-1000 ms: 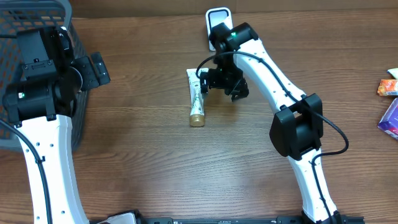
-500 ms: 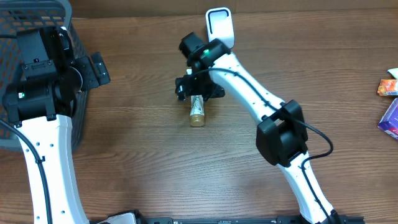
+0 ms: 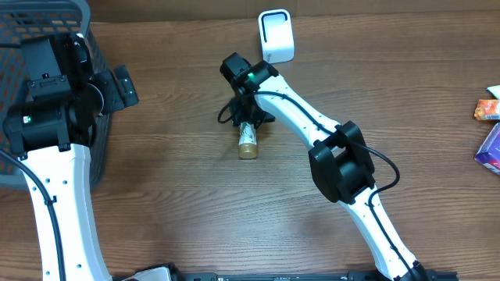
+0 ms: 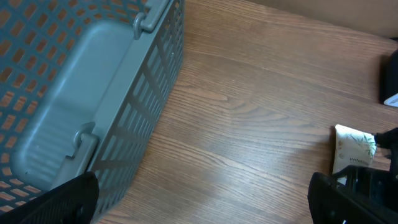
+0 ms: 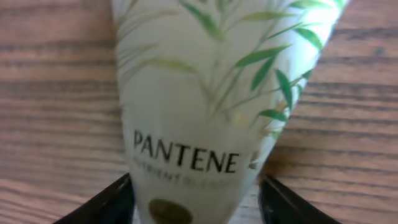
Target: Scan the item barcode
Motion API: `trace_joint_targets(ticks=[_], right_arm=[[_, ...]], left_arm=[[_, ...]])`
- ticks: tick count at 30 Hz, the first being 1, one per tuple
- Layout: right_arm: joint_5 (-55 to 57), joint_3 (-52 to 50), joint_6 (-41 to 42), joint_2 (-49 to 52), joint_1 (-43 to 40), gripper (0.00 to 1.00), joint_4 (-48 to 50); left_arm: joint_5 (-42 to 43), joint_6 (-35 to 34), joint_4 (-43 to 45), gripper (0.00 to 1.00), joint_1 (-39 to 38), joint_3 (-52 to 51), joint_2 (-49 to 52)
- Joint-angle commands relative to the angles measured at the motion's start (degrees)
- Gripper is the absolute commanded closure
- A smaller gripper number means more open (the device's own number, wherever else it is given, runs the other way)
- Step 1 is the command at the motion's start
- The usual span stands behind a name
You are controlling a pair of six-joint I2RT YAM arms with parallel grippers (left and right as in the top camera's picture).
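The item is a white Pantene tube (image 3: pixel 247 137) with green leaf print and a gold cap, lying flat on the wooden table. It fills the right wrist view (image 5: pixel 205 93) and shows at the right edge of the left wrist view (image 4: pixel 353 149). My right gripper (image 3: pixel 246 117) is down over the tube's upper half, its black fingers (image 5: pixel 106 202) on either side and a thin gap still showing on the right. The white barcode scanner (image 3: pixel 276 35) stands at the table's far edge. Far off at the left, my left gripper (image 3: pixel 117 86) is open and empty (image 4: pixel 202 205).
A grey plastic basket (image 3: pixel 47 12) fills the far left corner, right beside my left arm (image 4: pixel 93 93). Small coloured packages (image 3: pixel 490 109) lie at the right edge of the table.
My right gripper swung left from beside the tube, came down over it, and its fingers have narrowed around it. The left arm has not moved.
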Motion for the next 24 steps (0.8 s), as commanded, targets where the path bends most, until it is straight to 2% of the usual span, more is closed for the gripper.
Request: trace_joint_targets(ticks=[1,3,9,12,20,24], right_arm=[[1.2,0.1,0.9,-0.2,-0.2,0.51,0.7],[1.1,0.1,1.0,-0.2,-0.2,0.64,0.8],[-1.0,0.1,1.0,-0.2,-0.1,0.83,0.8],[-5.7,0.1,0.9,-0.2,-0.4,0.83,0.5],[-45.3,0.1,-1.4,-0.2,-6.0,0.82,-2.2],[-61.3,0.1,-1.9,-0.2,-10.0,0.82,-2.6]], left_arm=[[-0.5,0.9,0.2,0.00,0.0,0.9,-0.1],[-0.5,0.9,0.2,0.00,0.0,0.9,-0.1],[-0.5,0.9,0.2,0.00,0.0,0.9,-0.1],[-0.5,0.9,0.2,0.00,0.0,0.9,-0.1],[-0.5,0.9,0.2,0.00,0.0,0.9,-0.1],[-0.5,0.9,0.2,0.00,0.0,0.9,-0.1]])
